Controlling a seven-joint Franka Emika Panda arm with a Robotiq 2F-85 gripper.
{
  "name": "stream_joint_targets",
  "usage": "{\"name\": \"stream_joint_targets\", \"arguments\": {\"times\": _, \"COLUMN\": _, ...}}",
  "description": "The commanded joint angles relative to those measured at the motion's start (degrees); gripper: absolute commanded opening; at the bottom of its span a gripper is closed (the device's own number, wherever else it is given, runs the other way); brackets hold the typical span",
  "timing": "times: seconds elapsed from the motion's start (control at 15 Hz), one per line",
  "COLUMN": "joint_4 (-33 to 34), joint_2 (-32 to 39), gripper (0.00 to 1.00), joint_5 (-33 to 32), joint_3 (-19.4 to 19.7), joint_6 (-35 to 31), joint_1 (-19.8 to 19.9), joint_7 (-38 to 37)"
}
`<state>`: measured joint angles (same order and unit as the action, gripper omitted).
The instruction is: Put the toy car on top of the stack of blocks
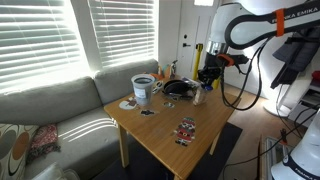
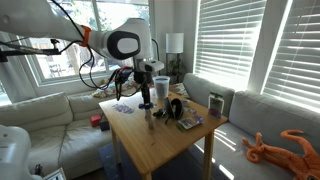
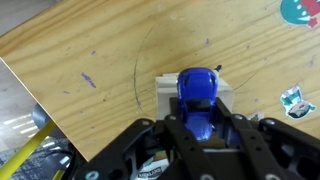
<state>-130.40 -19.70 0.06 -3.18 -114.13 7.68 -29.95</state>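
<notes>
The light wooden table [image 1: 165,135] is offering plenty of bare top in front of the arm. A white bucket [image 1: 143,90] and a dark round pan [image 1: 177,88] are crowding its far side, and a grey sofa [image 1: 60,110] is running along one edge. In the wrist view the table's edge is cutting diagonally across the lower left, fairly near the short stack of pale tan blocks [image 3: 165,90], and open wood is spreading above and to the right as far as a small teal sticker [image 3: 294,98]. The black gripper [image 3: 200,128] is hanging directly over the stack. Its jaws are standing narrow, pressing in on the rear sides of a glossy blue toy car [image 3: 200,90]. The car's nose is lying over the top block; whether it is resting on the block or hovering just above cannot be told.
</notes>
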Motion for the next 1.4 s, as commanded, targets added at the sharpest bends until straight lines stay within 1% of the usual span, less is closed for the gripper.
{"name": "stream_joint_targets", "arguments": {"times": 0.0, "joint_4": 0.0, "joint_2": -0.1, "gripper": 0.1, "joint_5": -1.3, "joint_3": -0.2, "joint_6": 1.0, "joint_1": -0.2, "joint_7": -1.7}}
{"name": "stream_joint_targets", "arguments": {"times": 0.67, "joint_4": -0.3, "joint_2": -0.2, "gripper": 0.1, "joint_5": -1.5, "joint_3": -0.1, "joint_6": 1.1, "joint_1": -0.3, "joint_7": -1.7}}
{"name": "stream_joint_targets", "arguments": {"times": 0.73, "joint_4": -0.3, "joint_2": -0.2, "gripper": 0.46, "joint_5": -1.5, "joint_3": -0.1, "joint_6": 1.1, "joint_1": -0.2, "joint_7": -1.8}}
{"name": "stream_joint_targets", "arguments": {"times": 0.8, "joint_4": -0.3, "joint_2": -0.2, "gripper": 0.61, "joint_5": -1.5, "joint_3": -0.1, "joint_6": 1.2, "joint_1": -0.2, "joint_7": -1.8}}
{"name": "stream_joint_targets", "arguments": {"times": 0.93, "joint_4": -0.3, "joint_2": -0.2, "gripper": 0.73, "joint_5": -1.4, "joint_3": -0.1, "joint_6": 1.3, "joint_1": -0.2, "joint_7": -2.0}}
{"name": "stream_joint_targets", "arguments": {"times": 1.13, "joint_4": 0.1, "joint_2": -0.7, "gripper": 0.96, "joint_5": -0.9, "joint_3": 0.1, "joint_6": 1.4, "joint_1": -0.3, "joint_7": -2.0}}
{"name": "stream_joint_targets", "arguments": {"times": 1.2, "joint_4": 0.4, "joint_2": -1.3, "gripper": 0.99, "joint_5": -0.3, "joint_3": 0.3, "joint_6": 1.5, "joint_1": -0.4, "joint_7": -1.6}}
{"name": "stream_joint_targets", "arguments": {"times": 1.33, "joint_4": 0.8, "joint_2": -3.1, "gripper": 1.0, "joint_5": 1.4, "joint_3": 0.9, "joint_6": 1.7, "joint_1": -0.7, "joint_7": -0.6}}
